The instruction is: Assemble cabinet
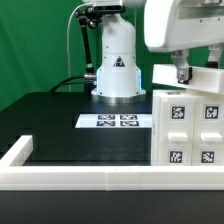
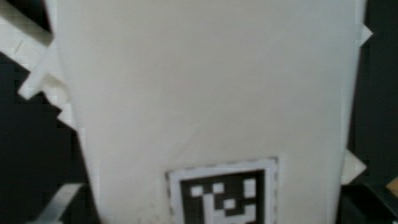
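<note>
Seemingly my fingers (image 1: 181, 72) sit at the cabinet (image 1: 190, 125) top edge, clamped on a white block; next, I'd judge, comes a steady repositioning.

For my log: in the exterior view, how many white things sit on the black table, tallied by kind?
cabinet: 1
marker board: 1
border rail: 1
Total: 3
</note>
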`<action>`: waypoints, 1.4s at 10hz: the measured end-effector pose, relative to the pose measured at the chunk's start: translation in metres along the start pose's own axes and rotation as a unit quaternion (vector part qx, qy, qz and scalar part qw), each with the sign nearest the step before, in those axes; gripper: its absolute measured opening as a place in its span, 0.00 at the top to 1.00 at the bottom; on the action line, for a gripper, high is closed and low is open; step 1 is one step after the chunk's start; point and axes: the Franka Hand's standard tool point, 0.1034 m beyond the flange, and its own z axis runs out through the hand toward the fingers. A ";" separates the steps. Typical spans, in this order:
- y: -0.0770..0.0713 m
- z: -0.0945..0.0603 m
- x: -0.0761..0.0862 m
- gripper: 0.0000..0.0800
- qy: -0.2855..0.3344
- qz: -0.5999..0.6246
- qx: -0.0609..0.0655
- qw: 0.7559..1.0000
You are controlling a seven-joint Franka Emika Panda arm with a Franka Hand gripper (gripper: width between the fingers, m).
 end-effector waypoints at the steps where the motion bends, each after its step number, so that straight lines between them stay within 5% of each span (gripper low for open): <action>1: 0.000 0.000 0.000 0.29 0.010 0.045 -0.005 0.999; 8: 0.005 0.000 0.001 0.29 0.032 0.303 -0.006 0.952; 12: 0.006 0.000 0.001 0.29 0.033 0.437 -0.001 0.899; 14: 0.009 0.001 0.001 0.29 0.044 0.534 0.005 0.844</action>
